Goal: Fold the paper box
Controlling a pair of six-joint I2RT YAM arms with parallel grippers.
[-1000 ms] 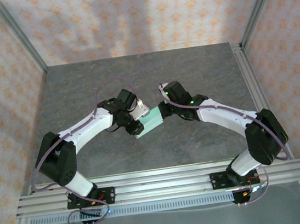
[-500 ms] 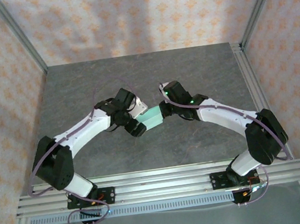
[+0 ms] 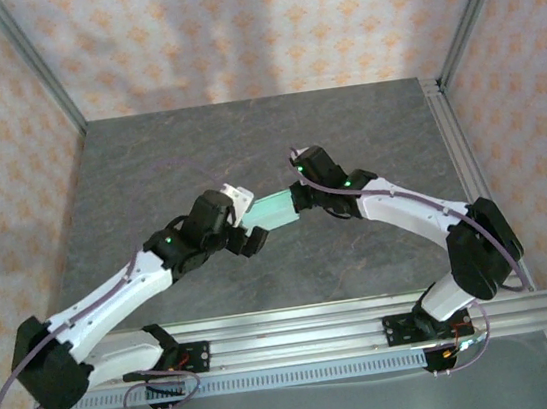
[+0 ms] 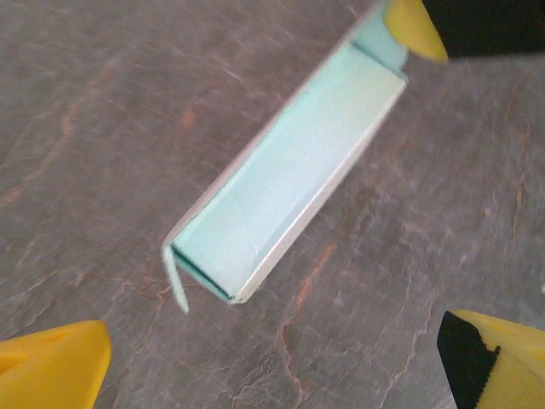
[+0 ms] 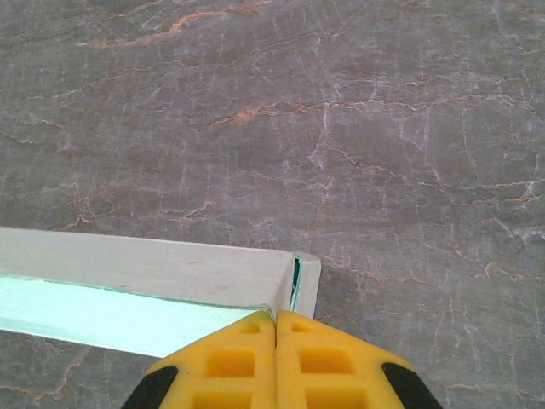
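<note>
The paper box [image 3: 274,208] is a slim pale mint-blue box held just above the table's middle. My right gripper [image 3: 298,199] is shut on its right end. In the right wrist view the yellow fingers [image 5: 230,362] pinch the card at the end of the box [image 5: 153,285] next to a tucked flap. My left gripper [image 3: 247,222] stands open just short of the box's left end, touching nothing. In the left wrist view the box [image 4: 285,175] lies diagonally ahead of the left gripper [image 4: 272,358], its near end open with a small flap [image 4: 177,279] hanging loose.
The dark stone-patterned table top [image 3: 245,138] spreads out behind the arms. An aluminium rail [image 3: 301,340] runs along the near edge with both arm bases on it. Patterned walls close in the back and sides.
My left gripper has opened, let go of the box's left end and risen, staying close by it. The right gripper keeps its hold, and the box has shifted slightly away.
</note>
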